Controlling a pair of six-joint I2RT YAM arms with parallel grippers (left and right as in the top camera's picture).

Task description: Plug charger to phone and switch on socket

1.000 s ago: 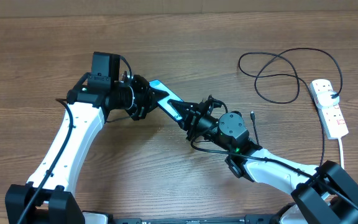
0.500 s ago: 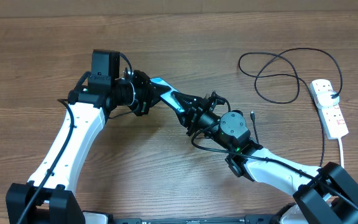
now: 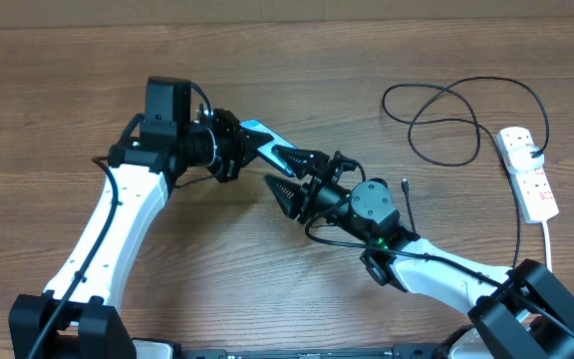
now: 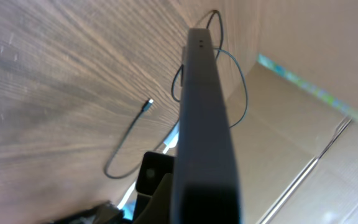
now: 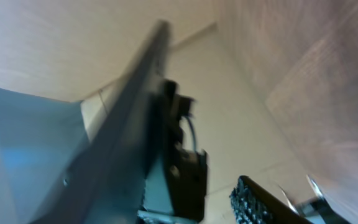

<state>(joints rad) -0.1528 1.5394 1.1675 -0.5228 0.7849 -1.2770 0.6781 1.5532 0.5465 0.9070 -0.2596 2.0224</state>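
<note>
My left claw (image 3: 235, 150) is pressed tight on the phone (image 3: 267, 146) and holds it clear of the table (image 3: 267, 60), slanting away toward my right arm. That grip looks the same as a second ago; the phone has only drifted a touch up.

My right claw (image 3: 292, 176) is what has changed. A second ago its fingers were pinched together at the phone's far end. Now they stand spread wide and hold nothing. From overhead, one finger (image 3: 303, 159) lies along the phone's end and the other (image 3: 285, 192) points out below it, well apart from the first. Whether the upper finger touches the phone I cannot tell.

My left wrist camera looks along the phone's dark edge (image 4: 204, 112). My right wrist camera shows the same slab as a blurred dark bar (image 5: 132, 112), with one ribbed pad (image 5: 260, 202) standing apart from it.

The charger (image 3: 456, 122) has not moved. Its coils lie on the table to my right, and its small tip (image 3: 405, 183) sits loose just beside my right arm, plugged into nothing. The socket (image 3: 529, 175) lies at the far right edge where it was, with a white plug (image 3: 536, 152) in it.
</note>
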